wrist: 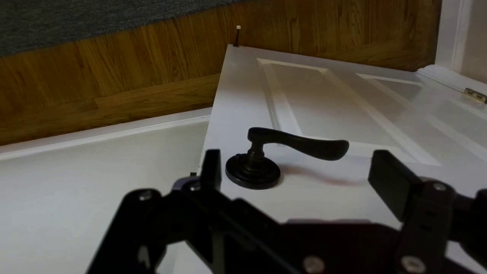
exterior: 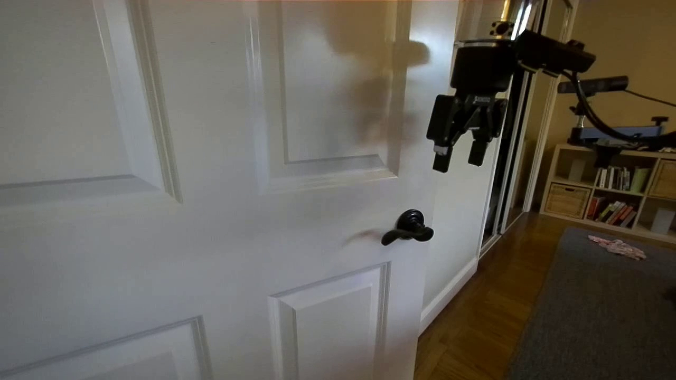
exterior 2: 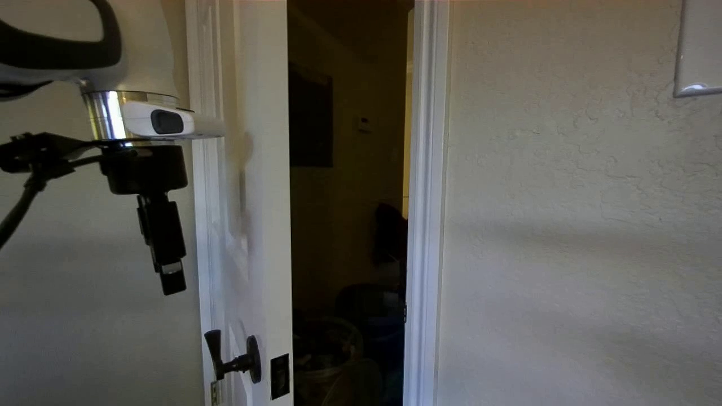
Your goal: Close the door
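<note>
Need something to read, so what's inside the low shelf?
The low shelf holds books on two levels and two baskets. The baskets' insides are hidden, and the shelf's right end is cut off.

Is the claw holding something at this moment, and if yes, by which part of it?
Nothing is held. The claw is open, and the black lever handle of the door sits lower, untouched.
</note>
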